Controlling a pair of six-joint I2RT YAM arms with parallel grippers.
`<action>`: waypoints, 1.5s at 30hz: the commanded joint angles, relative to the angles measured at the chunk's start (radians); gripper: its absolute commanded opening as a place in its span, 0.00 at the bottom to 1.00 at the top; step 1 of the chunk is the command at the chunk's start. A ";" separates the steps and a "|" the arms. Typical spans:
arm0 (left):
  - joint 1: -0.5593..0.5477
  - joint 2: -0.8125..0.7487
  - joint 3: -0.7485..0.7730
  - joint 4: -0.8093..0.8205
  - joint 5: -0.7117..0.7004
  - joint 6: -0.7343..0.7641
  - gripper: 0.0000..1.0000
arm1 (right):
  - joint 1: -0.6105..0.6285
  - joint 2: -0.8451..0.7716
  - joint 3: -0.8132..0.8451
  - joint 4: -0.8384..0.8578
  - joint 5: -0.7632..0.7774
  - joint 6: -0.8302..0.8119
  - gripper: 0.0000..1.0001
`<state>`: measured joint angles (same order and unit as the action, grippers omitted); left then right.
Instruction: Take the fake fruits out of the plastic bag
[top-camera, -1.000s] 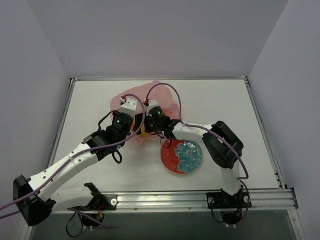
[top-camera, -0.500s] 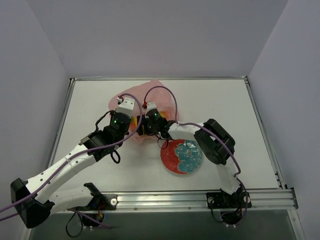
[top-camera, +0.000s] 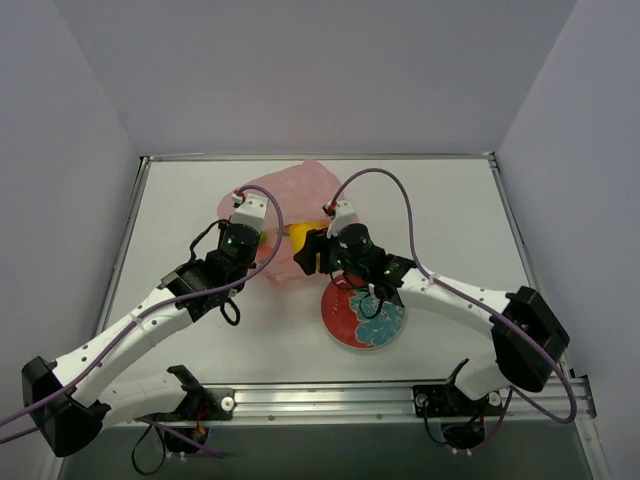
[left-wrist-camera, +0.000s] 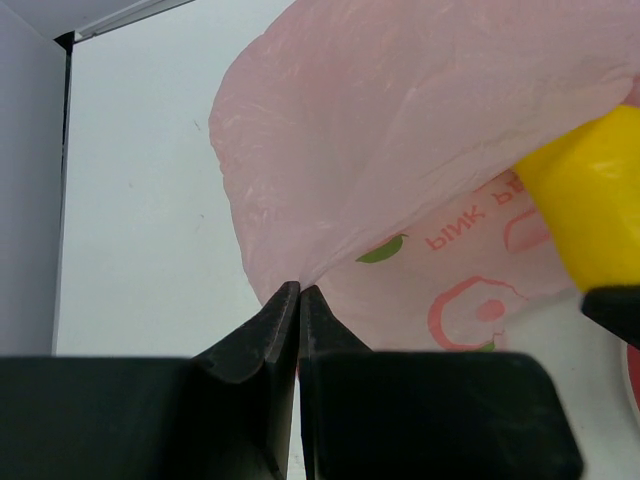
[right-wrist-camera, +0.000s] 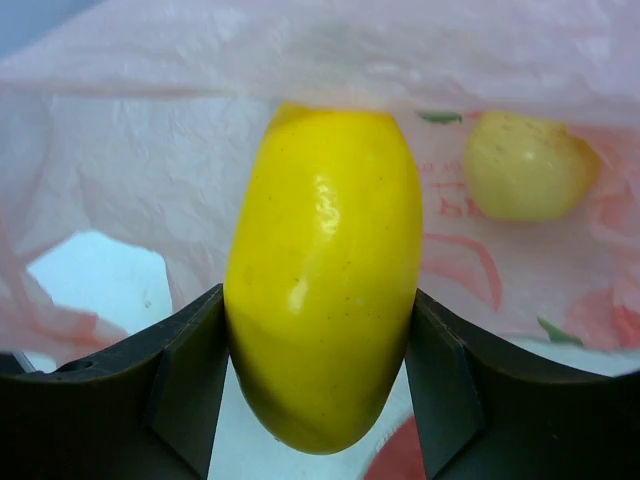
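The pink plastic bag lies crumpled at the back of the table. My left gripper is shut on a fold of the plastic bag's edge and holds it up. At the bag's mouth, my right gripper is shut on a glossy yellow lemon-shaped fruit, which sits upright between both fingers. The same fruit shows at the right of the left wrist view. A paler yellowish fruit rests deeper inside the plastic bag. Other fruits are hidden.
A round red-and-teal patterned plate lies just in front of the right gripper, and its red rim shows under the held fruit. White table stretches to either side, bounded by a metal rail at the front.
The right gripper closed on the yellow fruit inside the bag and drew back to the right with it, over the plate's edge. The left gripper kept its pinch on the bag.
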<state>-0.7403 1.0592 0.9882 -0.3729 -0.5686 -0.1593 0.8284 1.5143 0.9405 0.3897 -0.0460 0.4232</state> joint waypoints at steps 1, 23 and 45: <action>0.012 -0.019 0.030 -0.014 -0.011 0.010 0.02 | 0.009 -0.104 -0.113 -0.029 0.040 0.025 0.20; 0.013 -0.024 0.036 -0.034 -0.028 0.017 0.02 | 0.021 -0.480 -0.511 -0.219 0.258 0.138 0.29; 0.012 -0.039 0.044 -0.050 -0.008 0.014 0.02 | 0.021 -0.569 -0.296 -0.411 0.287 0.097 1.00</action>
<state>-0.7326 1.0451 0.9882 -0.4152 -0.5758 -0.1566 0.8455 0.9882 0.5549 0.0254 0.1936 0.5430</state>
